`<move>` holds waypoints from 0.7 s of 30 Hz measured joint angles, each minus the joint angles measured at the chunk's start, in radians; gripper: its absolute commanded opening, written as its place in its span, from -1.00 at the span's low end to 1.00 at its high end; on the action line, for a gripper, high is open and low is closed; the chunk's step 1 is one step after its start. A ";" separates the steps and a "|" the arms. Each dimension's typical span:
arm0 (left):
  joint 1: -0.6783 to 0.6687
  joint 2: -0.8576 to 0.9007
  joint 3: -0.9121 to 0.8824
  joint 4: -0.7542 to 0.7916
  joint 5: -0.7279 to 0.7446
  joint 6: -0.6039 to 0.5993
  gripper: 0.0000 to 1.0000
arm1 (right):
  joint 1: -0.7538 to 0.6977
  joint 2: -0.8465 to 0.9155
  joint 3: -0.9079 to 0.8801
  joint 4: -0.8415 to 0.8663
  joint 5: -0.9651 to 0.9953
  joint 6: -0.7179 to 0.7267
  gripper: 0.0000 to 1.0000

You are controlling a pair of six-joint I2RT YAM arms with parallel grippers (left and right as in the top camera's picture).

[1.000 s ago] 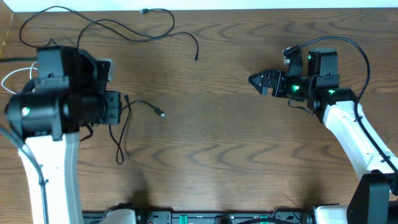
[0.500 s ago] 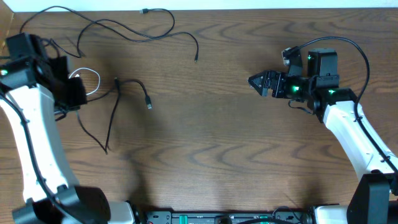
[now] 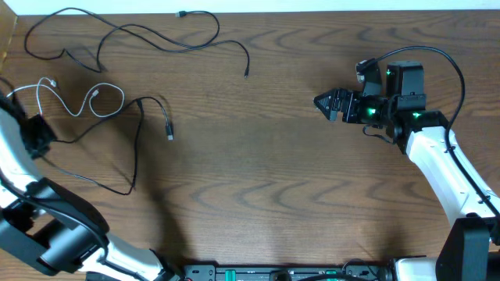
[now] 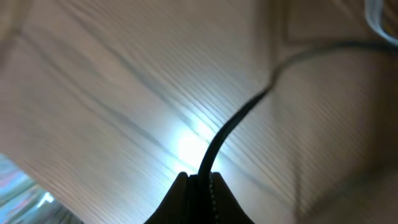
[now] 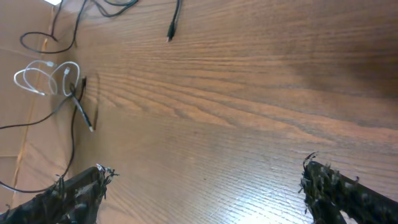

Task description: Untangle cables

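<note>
Overhead makes it pretty clear: the left gripper (image 3: 35, 136), way over at the far left, is clamped on one black cable (image 3: 139, 117). The left wrist cam shows the cord pinched right at the tips. From the jaws it runs off rightward and seems to brush the white cable (image 3: 86, 105) loops just above. The other black cable (image 3: 156, 39) lies apart along the top. The right gripper (image 3: 320, 101) hangs wide open, well away, so I'd say the left arm's nearer.
</note>
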 measured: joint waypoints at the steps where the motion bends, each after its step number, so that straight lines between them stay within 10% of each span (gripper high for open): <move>1: 0.014 0.010 0.000 0.030 -0.017 -0.003 -0.85 | 0.000 0.000 0.000 0.000 0.006 0.000 0.99; 14: 0.095 0.120 -0.002 0.430 -0.236 0.042 -0.84 | 0.000 0.000 0.000 -0.001 0.028 0.000 0.99; 18: 0.121 0.186 -0.002 0.465 -0.260 0.078 0.53 | 0.000 0.000 0.000 -0.007 0.030 0.000 0.98; 21: 0.145 0.224 -0.002 0.494 -0.263 0.079 0.68 | 0.000 0.000 0.000 -0.012 0.030 0.000 0.98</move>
